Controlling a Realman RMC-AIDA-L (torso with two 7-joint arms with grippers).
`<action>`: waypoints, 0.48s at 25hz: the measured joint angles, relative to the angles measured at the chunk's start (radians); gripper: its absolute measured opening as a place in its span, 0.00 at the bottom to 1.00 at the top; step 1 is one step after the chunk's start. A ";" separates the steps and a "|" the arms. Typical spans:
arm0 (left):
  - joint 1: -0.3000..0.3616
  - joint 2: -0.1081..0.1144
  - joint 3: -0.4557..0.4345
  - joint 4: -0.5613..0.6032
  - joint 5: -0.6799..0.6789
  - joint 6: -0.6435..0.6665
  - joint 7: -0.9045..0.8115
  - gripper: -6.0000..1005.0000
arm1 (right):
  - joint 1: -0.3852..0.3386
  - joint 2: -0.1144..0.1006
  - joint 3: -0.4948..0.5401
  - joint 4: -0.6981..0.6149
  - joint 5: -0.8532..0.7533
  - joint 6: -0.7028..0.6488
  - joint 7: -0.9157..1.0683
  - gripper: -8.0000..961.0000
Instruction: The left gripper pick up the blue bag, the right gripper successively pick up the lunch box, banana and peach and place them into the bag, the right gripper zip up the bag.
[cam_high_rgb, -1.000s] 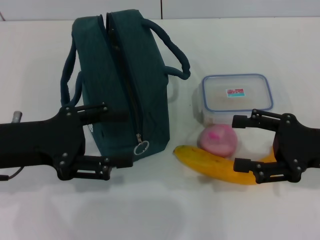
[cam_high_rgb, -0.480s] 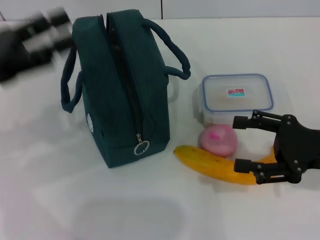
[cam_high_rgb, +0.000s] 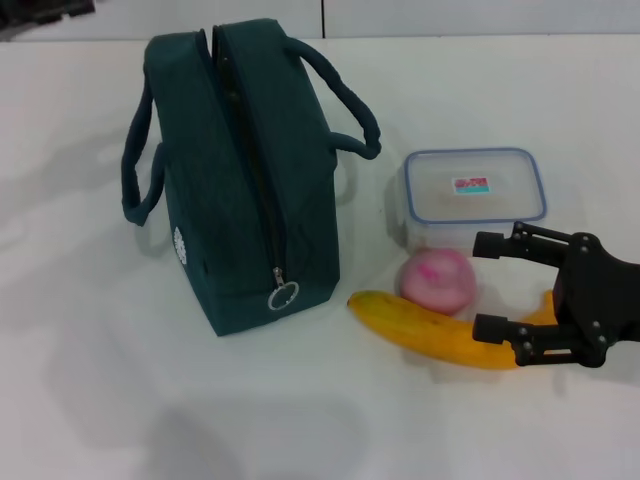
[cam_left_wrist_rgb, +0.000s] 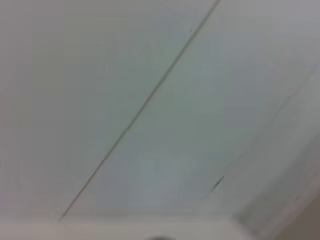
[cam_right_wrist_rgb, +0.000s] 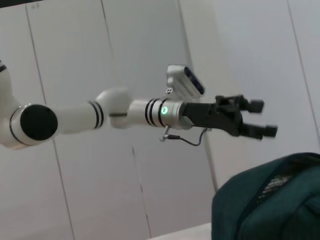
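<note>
Head view: right gripper (cam_high_rgb: 484, 286), fingers apart, low beside peach (cam_high_rgb: 436, 281), over banana (cam_high_rgb: 430, 330); lunch box (cam_high_rgb: 475, 192) behind; blue bag (cam_high_rgb: 240, 170) upright, zipped.
Right wrist view: left gripper (cam_right_wrist_rgb: 264, 119) raised level above bag, fingers apart, empty.

The right hand (cam_high_rgb: 487, 286) covers the banana's (cam_high_rgb: 425, 324) far end. The left hand (cam_high_rgb: 40, 14) is cut off at the head view's corner.
</note>
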 joint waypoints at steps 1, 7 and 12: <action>-0.015 0.003 0.006 0.024 0.052 0.003 -0.047 0.89 | -0.001 0.000 -0.002 0.003 0.001 0.005 0.000 0.90; -0.039 -0.005 0.143 0.184 0.222 0.042 -0.227 0.89 | -0.003 0.000 -0.005 0.024 0.002 0.029 -0.001 0.90; -0.034 -0.029 0.216 0.249 0.277 0.063 -0.305 0.88 | -0.011 -0.002 0.000 0.024 0.005 0.029 -0.001 0.90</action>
